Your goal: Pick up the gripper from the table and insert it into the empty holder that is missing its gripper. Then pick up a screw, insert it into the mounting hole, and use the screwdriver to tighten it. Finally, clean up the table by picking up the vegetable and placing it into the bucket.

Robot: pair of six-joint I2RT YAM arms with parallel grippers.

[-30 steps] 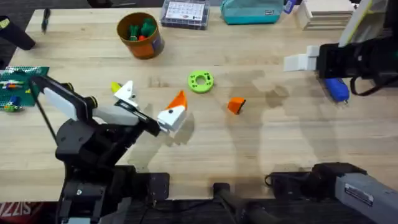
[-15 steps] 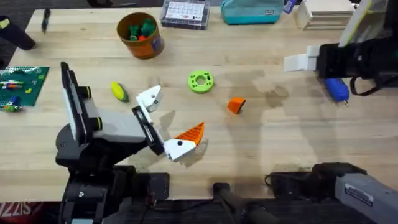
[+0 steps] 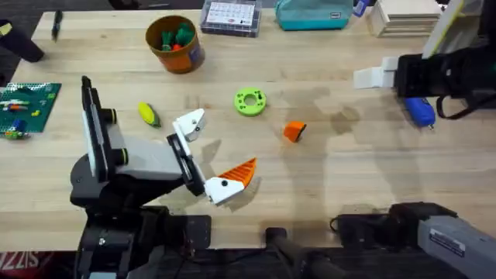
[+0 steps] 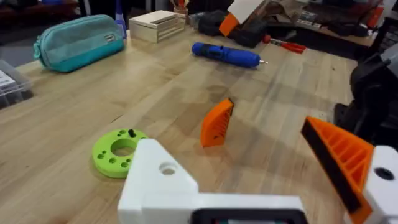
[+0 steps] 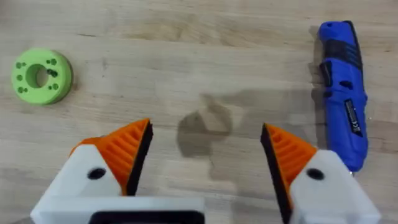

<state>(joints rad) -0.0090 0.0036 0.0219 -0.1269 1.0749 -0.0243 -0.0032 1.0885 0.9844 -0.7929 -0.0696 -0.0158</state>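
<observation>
The gripper [image 3: 294,131] lies loose on the table [image 3: 341,178], right of the green disc [image 3: 249,101]. Left claw [image 3: 208,153] spread, one white holder [image 3: 188,125] bare. Right claw [image 5: 205,155] spread beside the screwdriver [image 5: 343,93].

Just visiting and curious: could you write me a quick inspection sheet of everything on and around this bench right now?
Surface: wooden table, green disc and loose gripper in the middle.
Job's things: orange gripper lying loose; left gripper has an empty white holder on one finger; blue screwdriver; yellow vegetable; orange bucket holding toys.
Clutter: green ring disc, teal pouch, wooden box, parts case.
Grippers: left open, one orange pad missing; right gripper open, both pads fitted.
Cables: dark cable near the screwdriver.
Surroundings: another work surface with dark equipment in the background.
</observation>
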